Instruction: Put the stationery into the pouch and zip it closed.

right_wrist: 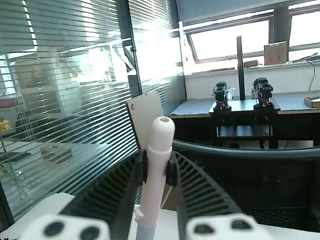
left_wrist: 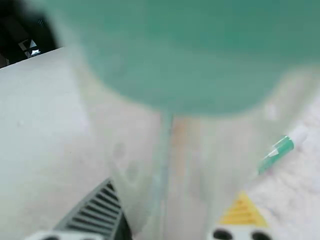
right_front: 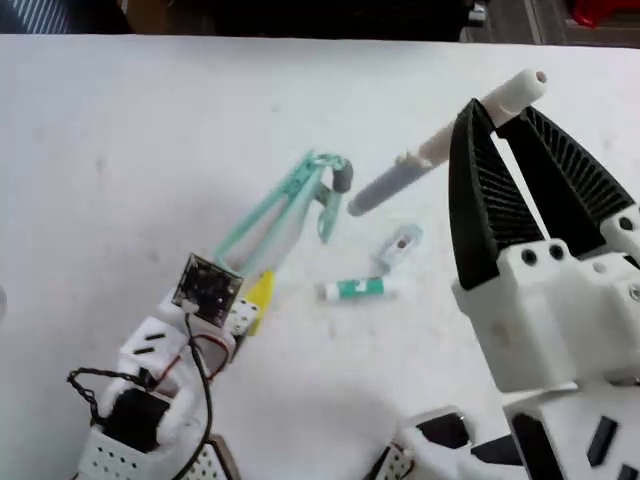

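From the left wrist, the translucent teal-edged pouch (left_wrist: 190,55) sits so close to the lens that it is a soft blur; its zip and mouth cannot be made out there. The left gripper (left_wrist: 165,220) has one black ribbed finger (left_wrist: 97,217) on one side of the pouch and a yellow-labelled one on the other, clenched on the pouch's near end as far as the blur allows.

From above, the pouch (right_front: 280,215) runs on edge from the left gripper (right_front: 250,280), whose fingertips are hidden under the wrist camera, toward the middle of the white table (right_front: 150,130).

The right gripper (right_front: 497,112) is clamped on a long white and grey pen (right_front: 420,160) near its white end. The grey tip slants down to just beside the pouch's far end — whether they touch is unclear. The right wrist shows the same grasp (right_wrist: 159,157), the pen (right_wrist: 160,140) upright between the black fingers.

A short green and white stick (right_front: 352,289) (left_wrist: 277,152) lies on the table near the pouch, and a small clear bluish piece (right_front: 398,245), too small to identify, lies just beyond it.
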